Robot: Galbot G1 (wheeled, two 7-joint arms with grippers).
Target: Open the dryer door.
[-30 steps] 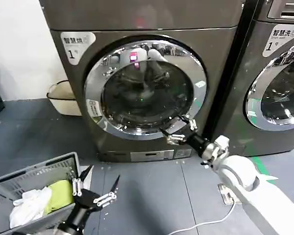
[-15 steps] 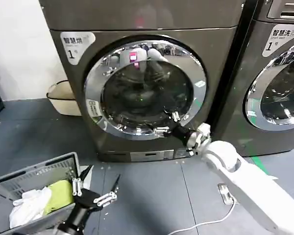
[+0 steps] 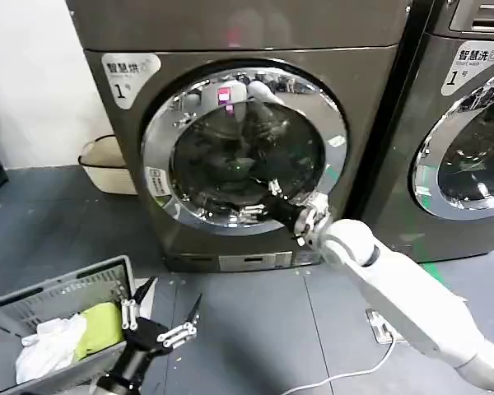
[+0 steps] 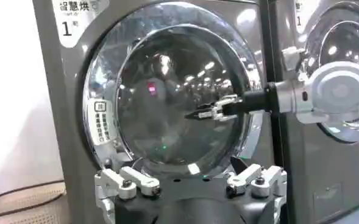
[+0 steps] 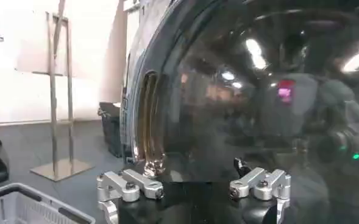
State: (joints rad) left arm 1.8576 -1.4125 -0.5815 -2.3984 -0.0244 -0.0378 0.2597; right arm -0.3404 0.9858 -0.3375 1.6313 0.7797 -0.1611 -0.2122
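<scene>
The dryer [image 3: 247, 41] marked "1" stands in front of me, its round door [image 3: 239, 148] with a chrome ring and dark glass looking shut. My right gripper [image 3: 259, 200] is open, with its fingers spread against the lower part of the glass, inside the ring. The left wrist view shows the same right gripper [image 4: 209, 112] in front of the door [image 4: 167, 91]. In the right wrist view the right gripper [image 5: 194, 184] stands open close to the glass [image 5: 258, 91], beside a slot [image 5: 147, 115] in the rim. My left gripper [image 3: 160, 317] [image 4: 191, 182] hangs open low over the floor, holding nothing.
A grey basket [image 3: 62, 288] with white and green laundry sits on the floor at the lower left. A second machine [image 3: 469, 123] stands at the right. A beige tub [image 3: 107, 164] sits by the wall. A white cable [image 3: 354, 372] lies on the floor.
My right gripper has moved left from the door's lower right rim onto the lower glass. The left arm has not moved. The door looks the same.
</scene>
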